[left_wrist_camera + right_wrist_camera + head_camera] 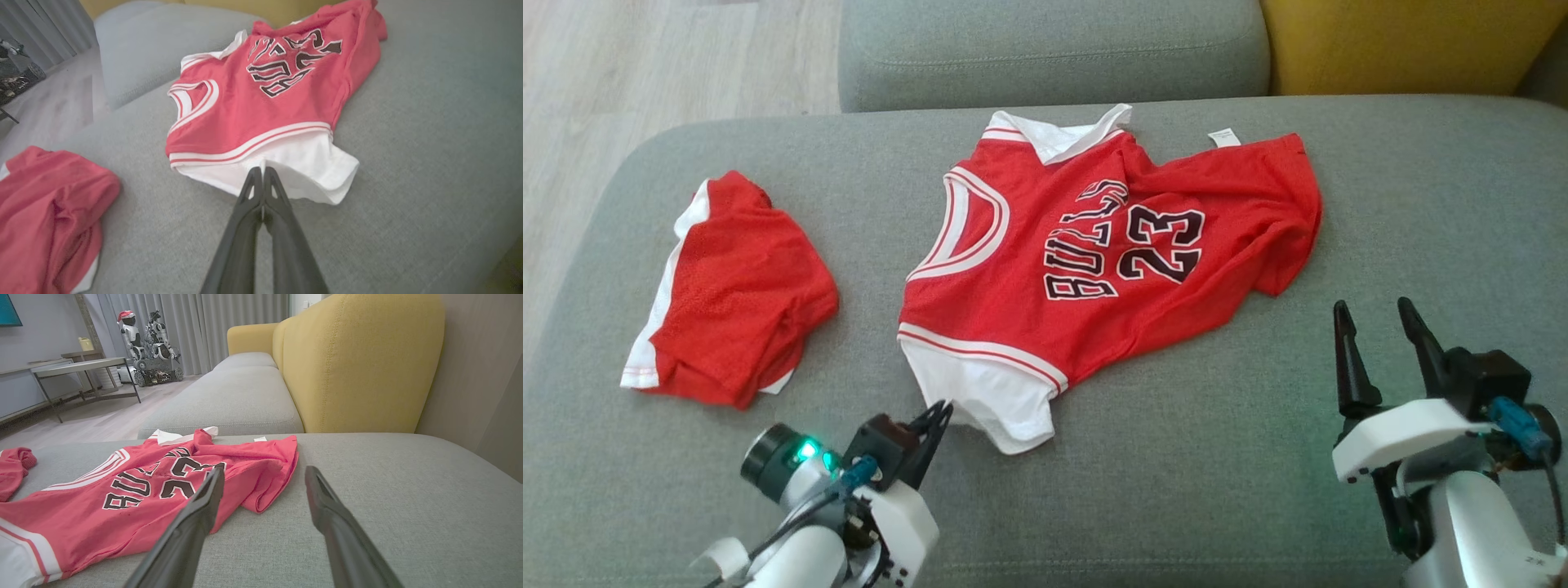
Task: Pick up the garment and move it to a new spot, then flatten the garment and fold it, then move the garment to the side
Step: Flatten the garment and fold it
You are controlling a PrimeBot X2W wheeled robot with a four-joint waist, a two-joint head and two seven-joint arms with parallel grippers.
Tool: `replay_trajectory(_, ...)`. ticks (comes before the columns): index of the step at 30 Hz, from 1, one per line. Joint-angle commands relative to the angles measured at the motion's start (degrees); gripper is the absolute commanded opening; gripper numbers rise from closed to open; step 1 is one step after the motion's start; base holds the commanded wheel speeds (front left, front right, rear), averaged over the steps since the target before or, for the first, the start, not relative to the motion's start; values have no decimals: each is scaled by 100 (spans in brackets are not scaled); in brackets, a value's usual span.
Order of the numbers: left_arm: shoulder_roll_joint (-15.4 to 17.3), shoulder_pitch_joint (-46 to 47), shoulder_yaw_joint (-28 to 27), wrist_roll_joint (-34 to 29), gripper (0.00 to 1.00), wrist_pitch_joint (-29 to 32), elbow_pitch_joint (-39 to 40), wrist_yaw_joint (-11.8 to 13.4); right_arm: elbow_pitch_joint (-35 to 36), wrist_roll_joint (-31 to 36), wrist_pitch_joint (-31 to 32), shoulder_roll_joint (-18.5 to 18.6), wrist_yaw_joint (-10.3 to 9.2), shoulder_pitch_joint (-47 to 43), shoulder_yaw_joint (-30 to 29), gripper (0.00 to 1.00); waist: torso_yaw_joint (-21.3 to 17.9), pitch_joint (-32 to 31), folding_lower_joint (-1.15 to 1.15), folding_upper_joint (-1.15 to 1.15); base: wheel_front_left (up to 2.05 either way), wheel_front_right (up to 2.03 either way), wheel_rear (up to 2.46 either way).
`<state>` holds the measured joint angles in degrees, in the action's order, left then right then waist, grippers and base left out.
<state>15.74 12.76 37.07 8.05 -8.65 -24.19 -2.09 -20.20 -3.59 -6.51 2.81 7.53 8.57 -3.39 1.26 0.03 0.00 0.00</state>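
The garment (1094, 269), a red jersey with white trim and black "BULLS 23" lettering, lies spread and somewhat wrinkled on the grey sofa seat (1258, 457). Its white sleeve points toward me. My left gripper (941, 406) is shut, its tips resting at the near edge of that white sleeve (310, 171), with fabric caught between the fingers (245, 212). My right gripper (1380, 314) stands open just off the jersey's (135, 498) lower right corner, above bare seat, with nothing between its fingers (196, 522).
A second crumpled red and white garment (735, 286) lies at the seat's left end. A grey cushion (1054, 49) and a yellow backrest (1405, 41) border the far side. Wooden floor (645, 65) lies beyond the left edge. A table (77, 367) stands farther off.
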Motion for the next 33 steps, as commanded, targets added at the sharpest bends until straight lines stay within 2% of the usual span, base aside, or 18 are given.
replay_trajectory(1,61,219,-205,-37,0,5,80,40,244,38,26,7,-4,126,98,100,15,37,0,0,0,0,0)
replay_trajectory(2,44,225,-231,-16,0,7,36,84,273,40,31,7,-4,128,79,100,30,64,0,0,0,0,0)
replay_trajectory(3,22,230,-275,19,38,-4,-4,138,295,41,35,7,-4,126,65,100,41,74,0,0,0,0,0)
replay_trajectory(4,-4,240,-331,59,100,-35,-29,200,311,43,40,7,-4,123,51,100,51,83,0,0,0,0,0)
replay_trajectory(10,-195,322,-763,450,100,-273,14,496,388,5,26,7,-4,140,-7,100,91,139,0,0,0,0,0)
replay_trajectory(19,-638,305,-1539,1164,100,-586,570,838,433,-99,29,7,-4,224,-72,100,111,232,0,0,0,0,0)
replay_trajectory(27,-794,256,-1639,1190,100,-629,815,805,180,-520,364,7,-4,917,-149,100,115,622,0,0,0,0,0)
replay_trajectory(33,-855,350,-1654,1131,100,-633,817,707,-535,-1027,806,7,-4,1745,-444,100,196,919,0,0,0,0,0)
